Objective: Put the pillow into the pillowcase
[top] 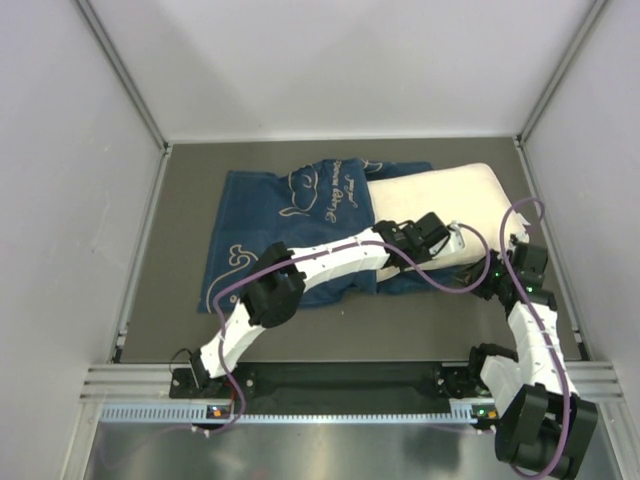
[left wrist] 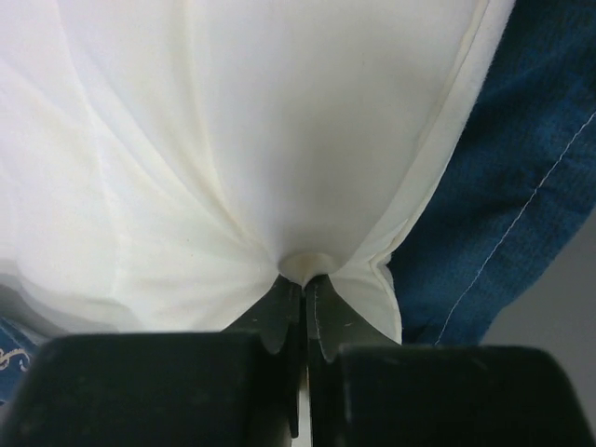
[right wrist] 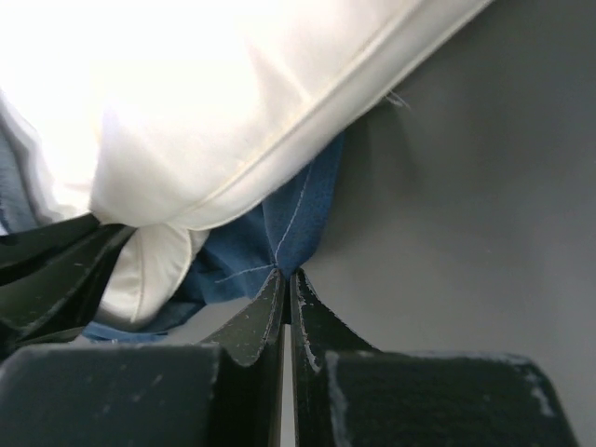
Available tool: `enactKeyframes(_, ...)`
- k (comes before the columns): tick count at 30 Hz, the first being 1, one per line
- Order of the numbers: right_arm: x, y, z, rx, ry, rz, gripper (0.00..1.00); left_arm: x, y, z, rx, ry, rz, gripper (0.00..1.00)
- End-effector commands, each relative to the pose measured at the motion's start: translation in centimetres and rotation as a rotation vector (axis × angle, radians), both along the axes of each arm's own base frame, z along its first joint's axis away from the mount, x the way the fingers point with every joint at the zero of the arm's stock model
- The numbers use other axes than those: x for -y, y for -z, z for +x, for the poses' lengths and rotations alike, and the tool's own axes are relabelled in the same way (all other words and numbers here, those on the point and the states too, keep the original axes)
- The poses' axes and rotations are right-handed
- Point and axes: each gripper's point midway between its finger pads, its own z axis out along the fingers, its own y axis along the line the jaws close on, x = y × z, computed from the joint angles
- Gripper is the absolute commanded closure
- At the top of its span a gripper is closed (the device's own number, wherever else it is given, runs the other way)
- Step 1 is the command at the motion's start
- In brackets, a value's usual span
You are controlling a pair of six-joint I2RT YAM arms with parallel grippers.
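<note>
While most of the pillow (top: 460, 200) lay outside the pillowcase (top: 270, 220), the left gripper (left wrist: 304, 279) pinched pillow fabric and the right gripper (right wrist: 284, 275) clamped the pillowcase's hem.

Grey tabletop (top: 180, 300) — plain white walls (top: 340, 60) (metal rail (top: 130, 385) along near edge).

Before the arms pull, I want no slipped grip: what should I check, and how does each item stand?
1. Left pincer shut on the plump cream-white pillow: ok, a pinch of its cover is bunched between the fingertips.
2. Right pincer shut on the dark blue denim-like pillowcase: ok, gripped at a stitched edge.
3. Right pincer holds a single layer only: cannot tell.
4. Pillow inside the pillowcase: not ok, most of it lies bare in the top view.
5. Pillowcase mouth held apart: cannot tell.
</note>
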Motion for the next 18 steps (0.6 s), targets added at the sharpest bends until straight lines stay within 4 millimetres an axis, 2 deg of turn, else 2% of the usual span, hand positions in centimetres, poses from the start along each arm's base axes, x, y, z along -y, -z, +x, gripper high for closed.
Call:
enactKeyframes(1,0.7,-3.0,1.6,0.085,0.012,-0.005,1.0,-3.1,-0.7,0.5,0.023,-0.04,0.077,1.0)
enactKeyframes(3,0.9,-3.2,1.7,0.088,0.015,0.0,1.0,-3.9,-0.4,0.5,0.01,-0.045,0.086,1.0)
enactKeyframes(7,1.6,-3.6,1.8,0.095,0.032,0.002,1.0,-6.3,-1.7,1.6,0.035,-0.097,0.095,1.0)
enactKeyframes(11,2.6,-3.2,1.6,0.078,0.066,0.005,1.0,-10.0,-3.2,3.4,0.056,-0.178,0.112,1.0)
enactKeyframes(12,2.8,-3.1,1.6,0.074,0.076,0.006,1.0,-10.9,-3.7,4.0,0.063,-0.2,0.105,1.0)
enactKeyframes(13,3.1,-3.0,1.5,0.073,0.087,0.007,1.0,-11.7,-5.2,4.4,0.091,-0.217,0.092,1.0)
enactKeyframes(15,4.0,-2.8,1.4,0.069,0.122,0.007,1.0,-13.4,-5.6,5.1,0.12,-0.235,0.107,1.0)
enactKeyframes(16,4.2,-2.8,1.5,0.065,0.134,0.013,1.0,-14.3,-6.6,5.3,0.145,-0.247,0.112,1.0)
enactKeyframes(17,4.8,-2.7,1.4,0.062,0.158,0.016,1.0,-15.5,-6.1,5.7,0.149,-0.264,0.132,1.0)
enactKeyframes(18,5.0,-2.7,1.4,0.064,0.161,0.024,1.0,-16.2,-6.5,5.9,0.163,-0.275,0.131,1.0)
